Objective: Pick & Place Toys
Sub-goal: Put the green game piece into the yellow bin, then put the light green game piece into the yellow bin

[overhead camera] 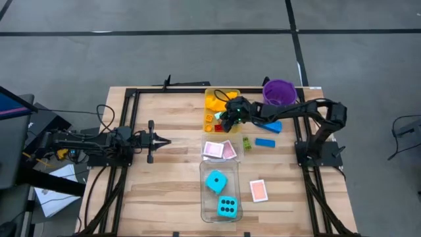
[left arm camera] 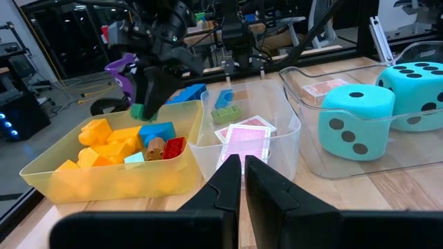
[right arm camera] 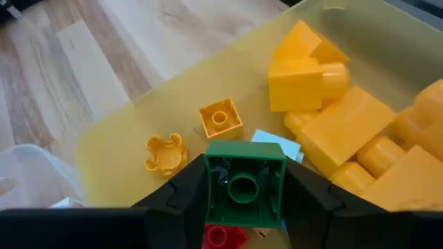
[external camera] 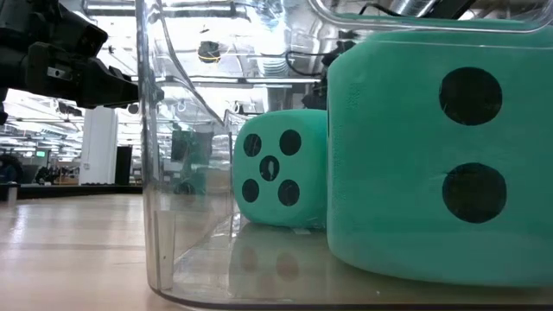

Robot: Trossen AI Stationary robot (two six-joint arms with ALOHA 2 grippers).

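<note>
Right gripper (right arm camera: pixel 243 197): your right arm reached across from the table's right side and hung over the yellow-tinted rectangular plastic tray (overhead camera: pixel 212 99). Its two dark fingers were clamped on a small green plastic brick (right arm camera: pixel 243 181), one finger on each side, open underside facing the wrist camera.
Green brick: it sat between the fingertips, above the tray's floor and clear of the pieces below. In the left wrist view you saw it as a green block (left arm camera: pixel 138 111) at the tip of the dark gripper, over the tray's far end.
Under the brick: a small orange square stud brick (right arm camera: pixel 221 119) and an orange flower-shaped piece (right arm camera: pixel 165 153) lay just beyond it on the tray floor; a red brick (right arm camera: pixel 223 236) showed directly below; a pile of yellow bricks (right arm camera: pixel 346 124) filled the tray's other end.
Left gripper (left arm camera: pixel 242 169): your left arm waited at the table's left side, fingers pressed together, holding nothing, aimed at the trays.
Clear trays: pink-backed playing cards (overhead camera: pixel 220 150) lay in the small clear tray; two cyan black-dotted dice (overhead camera: pixel 222 193) sat in the long clear tray (overhead camera: pixel 204 197) nearest the table's front edge.
Loose on table: one pink-backed card (overhead camera: pixel 258 190), blue bricks (overhead camera: pixel 266 142) and a small green brick (overhead camera: pixel 247 142) lay right of the trays.
Purple bucket (overhead camera: pixel 279 91): it stood at the far edge, near the right arm.
</note>
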